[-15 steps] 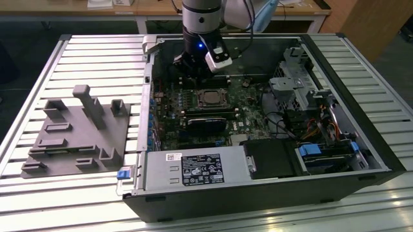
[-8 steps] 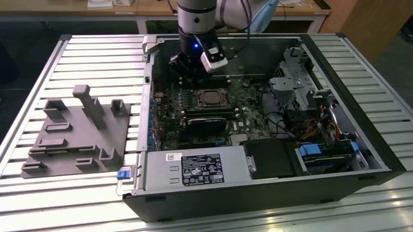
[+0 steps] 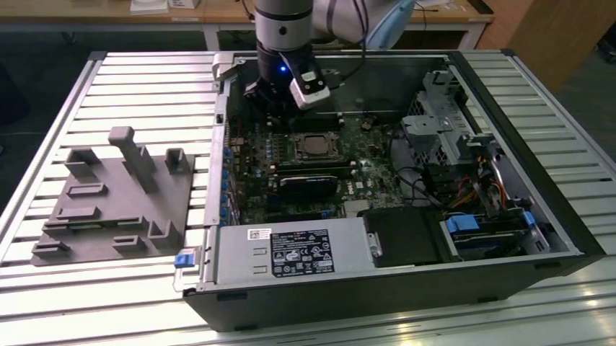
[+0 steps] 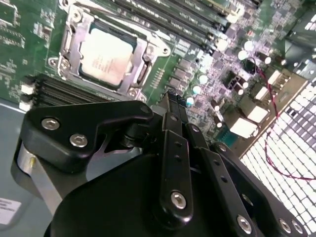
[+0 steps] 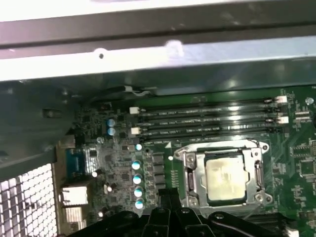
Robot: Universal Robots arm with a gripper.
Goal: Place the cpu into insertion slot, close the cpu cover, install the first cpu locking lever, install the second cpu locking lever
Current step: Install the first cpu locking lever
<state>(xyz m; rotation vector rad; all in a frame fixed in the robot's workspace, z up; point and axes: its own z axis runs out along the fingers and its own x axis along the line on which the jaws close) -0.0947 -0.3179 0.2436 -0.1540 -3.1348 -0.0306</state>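
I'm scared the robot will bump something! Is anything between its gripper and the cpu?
Nothing visible is. The gripper hangs over the motherboard, just beside the cpu cover. The cpu lies under that cover, its top showing through the window.

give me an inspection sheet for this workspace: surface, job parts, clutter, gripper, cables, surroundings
surface: slatted metal table carrying an open computer case
job's things: cpu sits in the socket; cpu cover lies down around it, framing its top; state of the locking levers cannot be told
clutter: grey fixture plate on the table, at the exterior view's left of the case
grippers: gripper shut, holding nothing, hovering over the board beside the socket, clear of the cpu
cables: red wire near the rear ports; cable bundle by the drive bays
surroundings: wooden bench behind the table
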